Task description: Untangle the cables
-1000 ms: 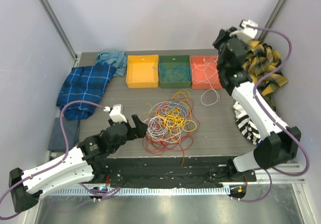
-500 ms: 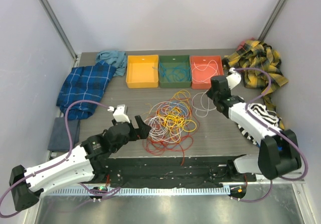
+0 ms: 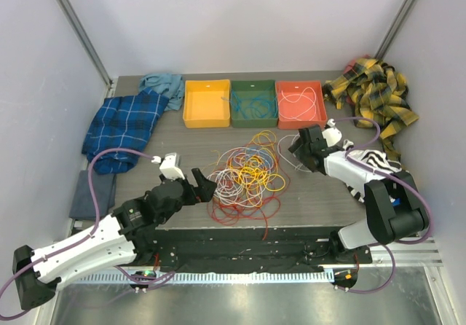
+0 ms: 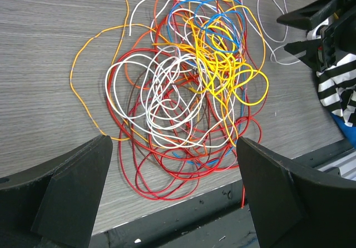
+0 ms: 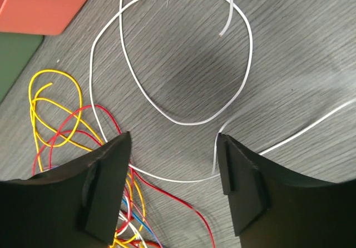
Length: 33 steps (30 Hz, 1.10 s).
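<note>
Now right claw (image 5: 175, 148) gapes, empty, over stray white cable (image 5: 186, 124); left claw (image 4: 173, 148) gapes by tangle (image 3: 244, 175); next, pinch white cable, lift.

The right arm (image 3: 348, 169) half hides the striped cloth (image 3: 386, 161) — crossings among the cables (image 3: 244, 175) are untraceable.

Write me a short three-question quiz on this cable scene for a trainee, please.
1. True or false: the left tool stands open, facing the cable tangle.
2. Which tray holds blue cable? A the yellow tray, B the green tray, C the red tray.
3. What colour is the lone loop in front of the right tool?
Key: 1 true; 2 B; 3 white.
</note>
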### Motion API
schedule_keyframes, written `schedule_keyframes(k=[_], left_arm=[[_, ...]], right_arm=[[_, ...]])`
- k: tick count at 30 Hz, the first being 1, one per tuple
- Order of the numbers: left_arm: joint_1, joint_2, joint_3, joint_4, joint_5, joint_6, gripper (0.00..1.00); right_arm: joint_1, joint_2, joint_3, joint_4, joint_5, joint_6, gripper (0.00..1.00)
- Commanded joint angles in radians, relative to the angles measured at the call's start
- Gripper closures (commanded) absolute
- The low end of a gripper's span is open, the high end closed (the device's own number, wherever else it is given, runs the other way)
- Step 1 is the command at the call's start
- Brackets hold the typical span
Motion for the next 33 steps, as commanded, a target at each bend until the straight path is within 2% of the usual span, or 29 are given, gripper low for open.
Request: schedule_keyframes(k=[1, 7, 13, 21, 27, 33], left_arm=[[-0.004, -0.005, 0.000, 0.024, -0.029, 0.009, 0.00], [-0.005, -0.016, -0.002, 0.018, -0.036, 0.015, 0.00], [-0.005, -0.041, -0.010, 0.015, -0.049, 0.020, 0.00], [-0.004, 0.005, -0.005, 0.041, -0.020, 0.013, 0.00], [-0.004, 0.010, -0.007, 0.034, -0.016, -0.003, 0.00], [-0.004, 0.031, -0.016, 0.073, 0.003, -0.014, 0.00]], right_arm=[[-0.015, -0.037, -0.002, 0.021, 0.016, 0.056, 0.26], [-0.027, -0.047, -0.086, 0.063, -0.058, 0.175, 0.24], [-0.026, -0.251, -0.238, 0.182, -0.055, 0.287, 0.24], [-0.024, -0.346, -0.344, 0.203, -0.136, 0.390, 0.24], [-0.006, -0.454, -0.404, 0.226, -0.135, 0.473, 0.23], [-0.003, -0.399, -0.412, 0.205, -0.115, 0.481, 0.23]])
